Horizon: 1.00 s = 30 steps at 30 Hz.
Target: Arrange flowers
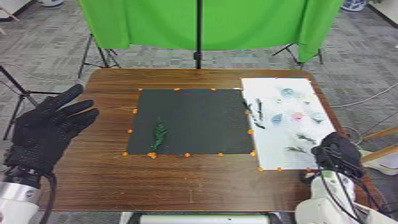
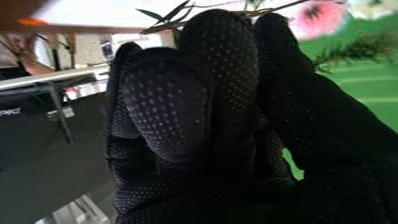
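Early stage, I judge: one green sprig (image 1: 160, 135) down on black mat (image 1: 197, 115). Flowers (image 1: 317, 117), dark twigs (image 1: 258, 110), small sprigs (image 1: 296, 149) on white sheet (image 1: 275, 159), awaiting placement. My right hand (image 1: 336, 150) closed beside sheet; left hand (image 1: 49, 122) open, empty.

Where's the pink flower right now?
In the head view, the pink flower lies on the white sheet at the right side of the table, just right of a blue flower.
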Tool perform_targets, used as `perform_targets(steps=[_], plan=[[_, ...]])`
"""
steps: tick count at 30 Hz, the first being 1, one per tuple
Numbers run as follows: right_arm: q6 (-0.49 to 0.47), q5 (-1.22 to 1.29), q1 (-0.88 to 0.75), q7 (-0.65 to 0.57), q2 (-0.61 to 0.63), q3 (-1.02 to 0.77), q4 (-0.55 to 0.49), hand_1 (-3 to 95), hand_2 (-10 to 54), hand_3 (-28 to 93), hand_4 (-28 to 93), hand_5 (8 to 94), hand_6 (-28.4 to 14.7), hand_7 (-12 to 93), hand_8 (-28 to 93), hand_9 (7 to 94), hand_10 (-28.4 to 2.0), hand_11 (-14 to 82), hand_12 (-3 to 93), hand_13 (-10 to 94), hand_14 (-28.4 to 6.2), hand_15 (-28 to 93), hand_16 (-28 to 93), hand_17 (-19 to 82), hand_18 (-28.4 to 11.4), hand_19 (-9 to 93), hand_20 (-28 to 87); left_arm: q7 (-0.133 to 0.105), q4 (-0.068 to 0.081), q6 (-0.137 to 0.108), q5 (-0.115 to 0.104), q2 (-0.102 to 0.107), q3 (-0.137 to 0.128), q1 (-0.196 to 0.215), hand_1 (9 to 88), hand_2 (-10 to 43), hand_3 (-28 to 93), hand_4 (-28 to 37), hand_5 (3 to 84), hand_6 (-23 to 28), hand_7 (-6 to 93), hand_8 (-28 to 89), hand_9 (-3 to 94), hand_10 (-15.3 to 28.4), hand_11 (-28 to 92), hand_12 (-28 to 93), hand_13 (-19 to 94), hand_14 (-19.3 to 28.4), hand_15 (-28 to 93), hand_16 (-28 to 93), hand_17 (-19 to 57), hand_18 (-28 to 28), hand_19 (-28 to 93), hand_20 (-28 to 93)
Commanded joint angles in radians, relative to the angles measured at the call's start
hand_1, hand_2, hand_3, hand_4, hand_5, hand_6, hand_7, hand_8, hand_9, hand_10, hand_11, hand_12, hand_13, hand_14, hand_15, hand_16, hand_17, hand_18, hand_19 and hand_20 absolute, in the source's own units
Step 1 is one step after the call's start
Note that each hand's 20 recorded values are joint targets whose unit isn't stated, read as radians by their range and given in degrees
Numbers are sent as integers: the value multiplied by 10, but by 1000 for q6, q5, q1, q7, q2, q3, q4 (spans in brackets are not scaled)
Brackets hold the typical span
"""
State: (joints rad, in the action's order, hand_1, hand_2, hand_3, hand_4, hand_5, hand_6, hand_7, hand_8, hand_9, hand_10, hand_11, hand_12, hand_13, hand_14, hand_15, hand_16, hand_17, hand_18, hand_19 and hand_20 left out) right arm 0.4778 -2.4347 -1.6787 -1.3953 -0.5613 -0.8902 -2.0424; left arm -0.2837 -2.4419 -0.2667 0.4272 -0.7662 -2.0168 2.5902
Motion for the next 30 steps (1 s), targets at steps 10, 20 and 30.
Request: perform_targets(steps=[10,20,30], plan=[[-21,156,575,181,-121,388,-45,543,-95,697,-282,926,-15,217,98,937,-109,398,153,889,-79,615,176,391,-211,932,10,47,-17,-8,20,-3,-42,-1,216,80,771,-280,341,92,146,-100,298,206,289,100,217,276,515,-105,-112,246,537,83],[-70,334,863,267,-369,609,117,537,-95,698,-277,927,-16,217,98,937,-109,401,151,890,-78,616,179,391,-213,932,23,53,-19,-5,28,54,-27,-52,219,80,769,-278,341,93,146,-100,298,205,290,100,217,275,517,-105,-112,246,537,83],[-100,470,982,264,-507,745,241,525,-95,700,-270,921,-14,226,96,937,-106,403,151,889,-79,621,180,389,-216,932,32,12,-3,9,19,92,-1,-80,219,80,769,-276,342,93,146,-100,296,205,288,99,217,276,517,-106,-112,246,537,83]])
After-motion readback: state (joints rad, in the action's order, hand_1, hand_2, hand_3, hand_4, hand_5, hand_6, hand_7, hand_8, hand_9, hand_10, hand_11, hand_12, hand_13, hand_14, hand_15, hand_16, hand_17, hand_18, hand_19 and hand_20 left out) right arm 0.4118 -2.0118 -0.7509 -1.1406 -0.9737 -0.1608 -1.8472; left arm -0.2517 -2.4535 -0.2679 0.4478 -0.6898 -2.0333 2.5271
